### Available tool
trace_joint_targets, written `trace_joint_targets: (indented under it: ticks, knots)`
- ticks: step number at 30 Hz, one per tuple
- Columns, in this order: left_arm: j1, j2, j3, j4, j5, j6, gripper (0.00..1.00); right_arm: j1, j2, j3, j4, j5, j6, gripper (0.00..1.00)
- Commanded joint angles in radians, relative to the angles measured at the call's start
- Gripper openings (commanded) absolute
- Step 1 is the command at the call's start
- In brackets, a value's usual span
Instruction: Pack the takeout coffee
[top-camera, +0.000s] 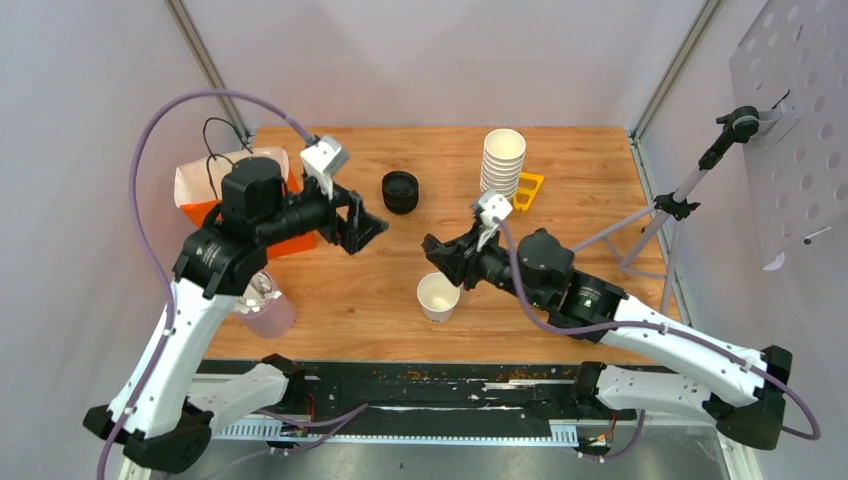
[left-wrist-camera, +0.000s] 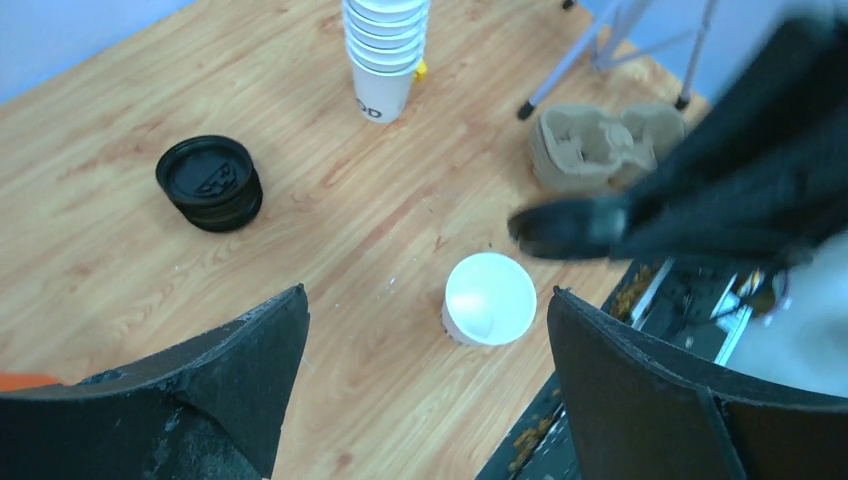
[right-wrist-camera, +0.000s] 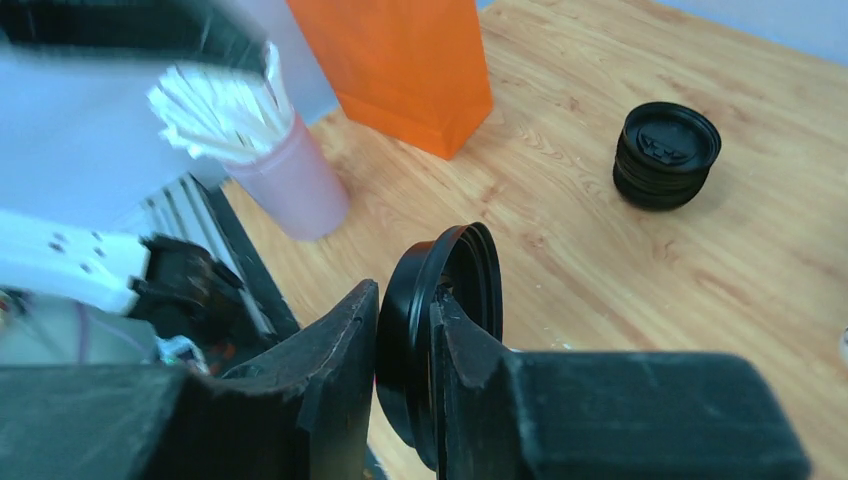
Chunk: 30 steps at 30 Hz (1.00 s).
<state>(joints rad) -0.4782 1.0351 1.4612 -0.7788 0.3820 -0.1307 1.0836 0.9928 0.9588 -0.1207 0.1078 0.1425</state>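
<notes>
The coffee cup (top-camera: 438, 297) is a small white paper cup standing upright, its round mouth uncovered and its inside plain white, on the wooden table (top-camera: 340, 290) a little below the middle of the overhead view, close to the table's near edge. The right gripper (right-wrist-camera: 405, 325) hangs just above and to the right of it, its two fingers pinched on a round black lid (right-wrist-camera: 470, 270) held on edge, the ribbed rim standing up between the jaws. The lid is clear of the cup and not on it. The left gripper (top-camera: 360, 228) sits left of centre with its jaws spread wide and nothing between them; in its wrist view the cup shows between the two fingers, well below them. A stack of black lids (top-camera: 400, 191) lies above centre, apart from the cup. A tall stack of white cups (top-camera: 503, 160) stands at the upper right, with a yellow piece (top-camera: 529, 191) just beside it. An orange bag (top-camera: 205, 195) stands at the left edge, and a pink cup (top-camera: 268, 312) holding white straws (right-wrist-camera: 215, 105) is at the lower left. A brown cardboard cup carrier (left-wrist-camera: 600, 145) lies at the upper right of the left wrist view.
</notes>
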Motion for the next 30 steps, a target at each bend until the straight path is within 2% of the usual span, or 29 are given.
trace_joint_targets:
  ticks: [1,6,10,13,15,18,23,30]
  knots:
    - [-0.005,-0.123,-0.178,0.177,0.168,0.244,0.95,-0.078,-0.092,-0.006,-0.03,-0.063,0.371,0.25]
    - [-0.037,-0.215,-0.379,0.42,0.266,0.18,1.0,-0.117,-0.118,-0.039,0.032,-0.072,0.609,0.24]
    - [-0.113,-0.238,-0.441,0.461,0.181,0.264,1.0,-0.119,-0.119,-0.054,0.046,-0.034,0.724,0.24]
    - [-0.172,-0.214,-0.458,0.527,0.12,0.225,1.0,-0.119,-0.119,-0.104,0.126,-0.033,0.786,0.24]
    - [-0.247,-0.192,-0.464,0.555,0.062,0.21,1.0,-0.119,-0.119,-0.14,0.199,-0.034,0.816,0.24]
    - [-0.312,-0.168,-0.469,0.557,-0.028,0.213,1.0,-0.119,-0.134,-0.16,0.215,0.009,0.834,0.24]
    - [-0.356,-0.125,-0.457,0.558,-0.138,0.139,1.0,-0.119,-0.158,-0.183,0.207,0.076,0.852,0.24]
    - [-0.394,-0.076,-0.448,0.546,-0.222,0.149,1.0,-0.118,-0.156,-0.186,0.209,0.09,0.866,0.25]
